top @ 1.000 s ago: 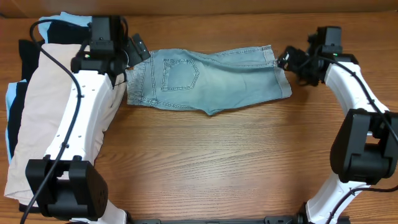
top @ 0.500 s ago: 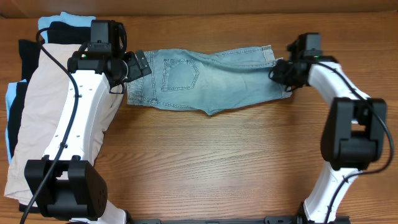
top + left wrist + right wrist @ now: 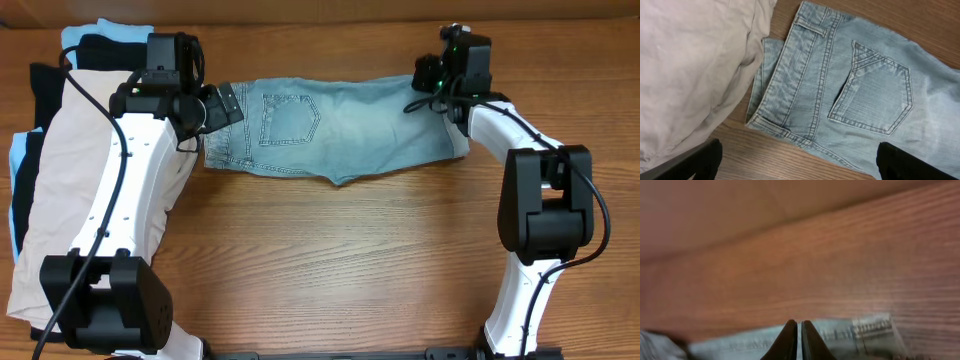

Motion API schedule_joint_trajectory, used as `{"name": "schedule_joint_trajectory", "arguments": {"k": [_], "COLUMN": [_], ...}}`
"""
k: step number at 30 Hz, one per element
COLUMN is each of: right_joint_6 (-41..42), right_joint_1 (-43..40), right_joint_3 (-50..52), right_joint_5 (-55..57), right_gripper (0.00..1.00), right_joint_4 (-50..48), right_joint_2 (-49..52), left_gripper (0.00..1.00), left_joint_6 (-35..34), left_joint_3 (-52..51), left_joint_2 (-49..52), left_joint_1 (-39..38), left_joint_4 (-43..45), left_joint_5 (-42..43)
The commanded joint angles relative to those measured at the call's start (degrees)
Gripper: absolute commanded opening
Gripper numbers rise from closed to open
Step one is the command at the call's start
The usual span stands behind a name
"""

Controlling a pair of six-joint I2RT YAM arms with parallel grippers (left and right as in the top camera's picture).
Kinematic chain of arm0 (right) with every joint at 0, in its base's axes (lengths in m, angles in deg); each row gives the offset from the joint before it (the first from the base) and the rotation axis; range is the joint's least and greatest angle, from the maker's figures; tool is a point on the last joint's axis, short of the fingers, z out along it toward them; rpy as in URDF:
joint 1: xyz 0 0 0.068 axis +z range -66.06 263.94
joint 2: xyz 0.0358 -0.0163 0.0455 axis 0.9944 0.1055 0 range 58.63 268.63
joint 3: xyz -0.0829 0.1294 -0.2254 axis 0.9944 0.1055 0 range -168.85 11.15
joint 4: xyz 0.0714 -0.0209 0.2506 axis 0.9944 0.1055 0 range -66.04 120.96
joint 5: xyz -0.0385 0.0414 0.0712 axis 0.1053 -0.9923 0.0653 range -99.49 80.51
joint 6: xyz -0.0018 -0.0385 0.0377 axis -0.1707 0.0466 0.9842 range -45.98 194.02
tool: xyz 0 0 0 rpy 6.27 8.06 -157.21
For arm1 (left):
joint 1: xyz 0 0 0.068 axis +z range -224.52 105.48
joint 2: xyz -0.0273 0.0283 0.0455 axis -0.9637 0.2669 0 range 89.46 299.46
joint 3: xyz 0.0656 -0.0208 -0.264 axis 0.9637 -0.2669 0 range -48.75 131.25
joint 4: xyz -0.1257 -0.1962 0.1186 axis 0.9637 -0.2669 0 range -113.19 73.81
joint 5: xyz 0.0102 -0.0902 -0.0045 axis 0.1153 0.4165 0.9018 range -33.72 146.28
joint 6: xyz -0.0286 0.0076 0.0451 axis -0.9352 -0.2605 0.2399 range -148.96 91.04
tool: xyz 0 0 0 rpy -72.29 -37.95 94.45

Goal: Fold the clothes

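Counter [image 3: 330, 260]: denim shorts [image 3: 340, 125] flat, seemingly halved; cross-fold remains.
Left end effector [image 3: 807, 157]: apart, at waistband [image 3: 805, 75].
Right end effector [image 3: 799, 326]: together, at cuff [image 3: 872, 327].

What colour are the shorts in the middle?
The shorts are faded light blue, clearest in left wrist view.

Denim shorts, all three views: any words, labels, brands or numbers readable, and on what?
None can be read.
The denim shorts show only stitching on the back pocket, no tag or brand patch.
The beige garment is plain.
Right wrist view is blurred; no lettering shows.
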Motion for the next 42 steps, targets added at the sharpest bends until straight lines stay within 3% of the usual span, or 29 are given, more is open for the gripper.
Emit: {"name": "schedule_joint_trajectory", "arguments": {"k": [1, 3, 4, 6, 7, 9, 15, 18, 32, 33, 36, 37, 38, 42], "right_joint_6": [3.08, 3.06, 3.08, 3.10, 3.10, 3.32, 1.44, -0.66, 4.39, 4.37, 4.39, 4.42, 4.44, 4.33], "right_joint_1": [-0.72, -1.92, -2.43, -4.35, -5.33, -7.65, -13.62, -14.29, -8.70, -8.28, -7.78, -8.17, -8.76, -13.42], "right_joint_3": [-1.86, -2.80, -3.06, -3.67, -3.67, -3.67, -3.48, -1.18, 15.19, 15.69, 16.02, 15.80, 15.43, 13.38], "right_joint_5": [0.09, 0.07, -0.04, -2.89, -4.79, -7.26, -8.04, -8.37, -9.64, -9.81, -9.55, -9.55, -9.57, -10.14], "right_gripper": [0.08, 0.08, 0.16, 0.67, 0.81, 0.98, 1.00, 1.00, 0.70, 0.64, 0.33, 0.10, 0.04, 0.04], "right_joint_4": [3.15, 9.40, 11.69, 19.37, 22.53, 28.57, 43.08, 45.53, 31.45, 30.21, 28.87, 28.72, 29.18, 33.73], "right_joint_2": [0.09, -0.66, -1.11, -3.19, -4.37, -6.71, -9.09, -8.85, -8.85, -8.83, -8.85, -8.85, -8.87, -10.36], "left_gripper": [1.00, 1.00, 1.00, 1.00, 1.00, 1.00, 1.00, 1.00, 1.00, 1.00, 1.00, 1.00, 1.00, 1.00], "left_joint_6": [1.25, 1.25, 1.25, 1.25, 1.27, 1.27, 1.22, 1.20, 1.05, 1.05, 1.07, 1.05, 1.05, 1.27], "left_joint_3": [-1.03, -1.03, -1.03, -1.03, -1.03, -1.03, -1.05, -1.05, -1.05, -1.05, -1.05, -1.05, -1.05, -1.05], "left_joint_2": [0.39, 0.42, 0.42, 0.42, 0.42, 0.42, 0.92, 1.57, 7.61, 7.76, 7.82, 7.82, 7.82, 7.82], "left_joint_1": [-0.39, -0.39, -0.39, -0.39, -0.39, -0.39, -0.39, -0.42, -0.44, -0.44, -0.44, -0.44, -0.44, -0.44], "left_joint_4": [0.28, 0.33, 0.37, 0.44, 0.39, 0.26, 0.28, 0.00, -0.85, -1.07, -1.31, -1.29, -1.29, -1.49], "left_joint_5": [-0.61, -0.61, -0.61, -0.63, -0.63, -0.63, -0.52, 0.11, 6.05, 6.03, 6.01, 6.03, 6.03, 6.01]}}
